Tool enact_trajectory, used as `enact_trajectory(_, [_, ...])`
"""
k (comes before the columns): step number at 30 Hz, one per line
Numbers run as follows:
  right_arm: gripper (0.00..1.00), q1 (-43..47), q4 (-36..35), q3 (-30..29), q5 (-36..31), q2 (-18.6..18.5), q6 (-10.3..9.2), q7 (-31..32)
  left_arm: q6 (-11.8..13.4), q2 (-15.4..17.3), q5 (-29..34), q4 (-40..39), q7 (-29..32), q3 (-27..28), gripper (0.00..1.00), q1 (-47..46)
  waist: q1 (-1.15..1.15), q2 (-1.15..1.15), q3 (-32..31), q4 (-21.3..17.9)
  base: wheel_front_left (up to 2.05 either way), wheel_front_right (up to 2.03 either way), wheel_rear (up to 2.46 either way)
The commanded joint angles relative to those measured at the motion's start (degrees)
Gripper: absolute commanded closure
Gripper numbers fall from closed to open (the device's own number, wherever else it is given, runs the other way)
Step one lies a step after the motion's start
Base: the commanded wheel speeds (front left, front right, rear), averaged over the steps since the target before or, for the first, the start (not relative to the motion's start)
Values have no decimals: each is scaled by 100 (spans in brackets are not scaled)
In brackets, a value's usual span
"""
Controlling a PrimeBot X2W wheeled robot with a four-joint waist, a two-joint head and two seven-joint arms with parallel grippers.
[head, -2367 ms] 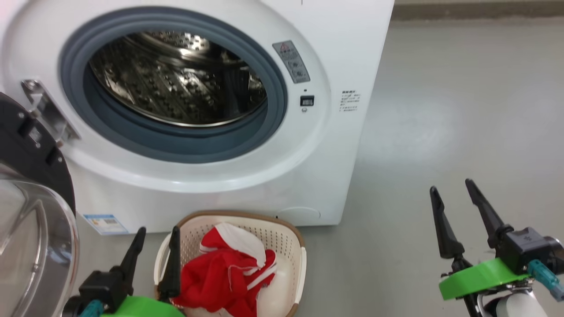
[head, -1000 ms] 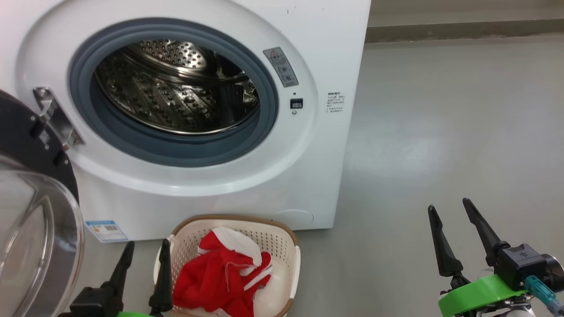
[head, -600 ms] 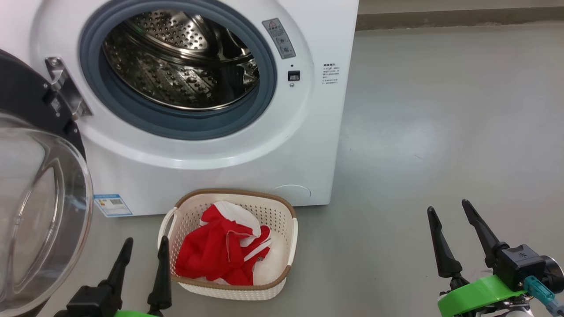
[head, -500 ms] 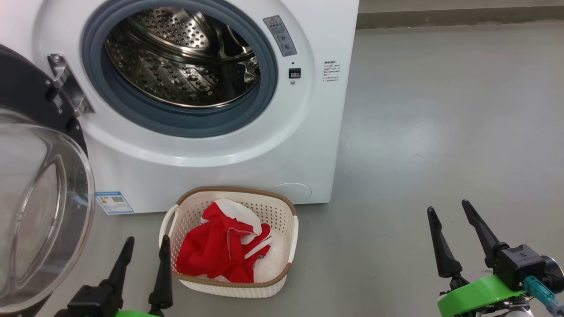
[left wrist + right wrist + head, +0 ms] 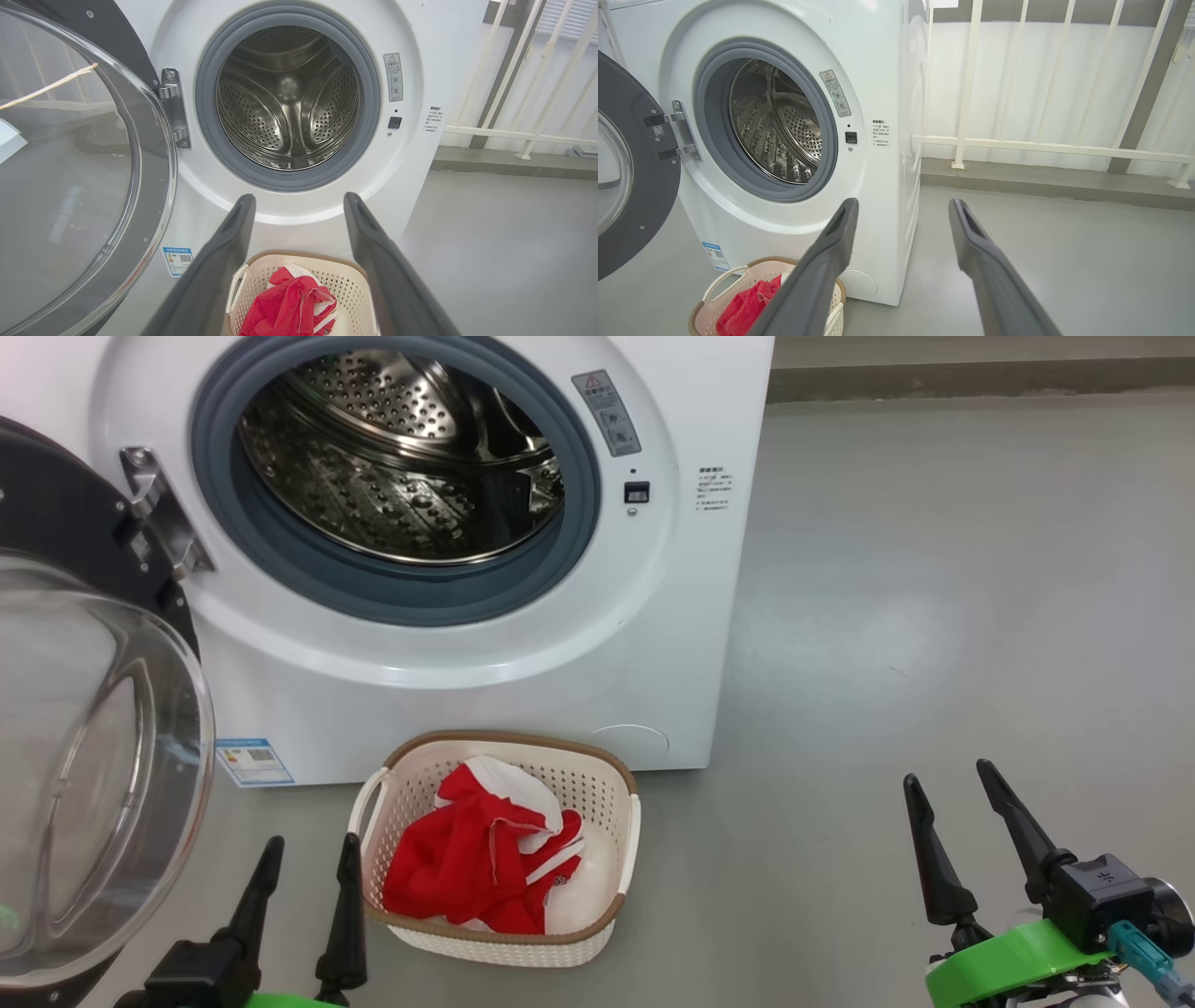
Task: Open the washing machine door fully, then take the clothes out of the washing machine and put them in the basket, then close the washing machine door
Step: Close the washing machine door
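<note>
1. Before the washing machine [image 5: 523, 691], the clothes [image 5: 485, 868] lie in the basket [image 5: 631, 821]; its drum [image 5: 289, 98] appears empty.
2. Left gripper [image 5: 311, 845] and right gripper [image 5: 948, 779] gape wide, holding nothing.
3. Closing seems next: the washing machine door [image 5: 56, 523], swung open at left, needs pushing shut.

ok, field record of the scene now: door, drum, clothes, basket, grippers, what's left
washing machine door: open, swung out to the left
drum: bare steel, no clothes seen inside
clothes: red and white, in the basket
basket: on the floor, in front of the washing machine
left gripper: open, empty, beside the basket
right gripper: open, empty, over the floor
left to do: close the door
</note>
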Motion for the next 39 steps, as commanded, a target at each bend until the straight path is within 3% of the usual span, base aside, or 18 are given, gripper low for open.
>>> enact_trajectory(1, [0, -152, -148, 184, -7, -48, 35, -37, 62, 96, 41, -182, -2, 165, 0, -54, 0, 0, 1, 27, 0, 0, 0])
enact_trajectory(14, [0, -309, -176, 388, -23, -48, 35, -37, 229, 99, 80, -608, -3, 150, 0, -59, 0, 0, 120, 636, 0, 0, 0])
enact_trajectory(39, [0, -718, -99, 791, -71, -48, 35, -37, 678, 156, 181, -1093, 31, 269, 0, 124, 0, 0, 180, 2154, 0, 0, 0])
